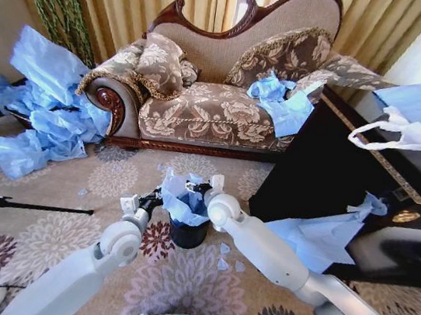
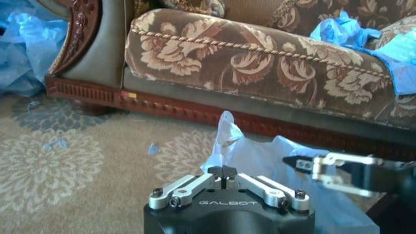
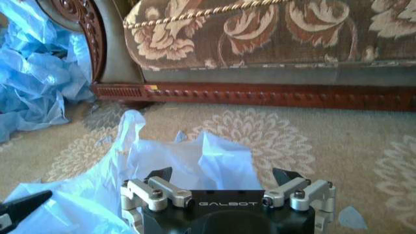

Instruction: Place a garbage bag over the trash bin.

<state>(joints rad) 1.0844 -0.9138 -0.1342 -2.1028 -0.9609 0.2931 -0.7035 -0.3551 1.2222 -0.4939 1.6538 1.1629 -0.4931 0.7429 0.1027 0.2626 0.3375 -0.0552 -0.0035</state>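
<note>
- The left pincer (image 2: 224,176) has its fingers pressed together, apparently nipping an edge of the garbage bag (image 1: 183,197); the film rises in a peak just beyond the tips, though the actual bite is hard to make out.
- The right pincer (image 3: 223,176) stands wide open, holding nothing, with the bag's crumpled mouth rising between and in front of its fingers.
- From where I stand, the bag sits bunched in and over the top of the trash bin (image 1: 187,235), which is on the carpet (image 1: 42,236) in front of the sofa (image 1: 217,111); the rim is not yet wrapped.
- The bag looks feather-light, limp and crinkly, likely slippery and easy to tear; I'd take it by the free edge of its mouth, a pinch on opposite sides.
- Both arms reach forward and down from either side, elbows bent, wrists meeting over the bin's mouth, left pincer on the bin's left, right on its right.
- More loose blue bags (image 1: 40,114) lie heaped beside the sofa arm.
</note>
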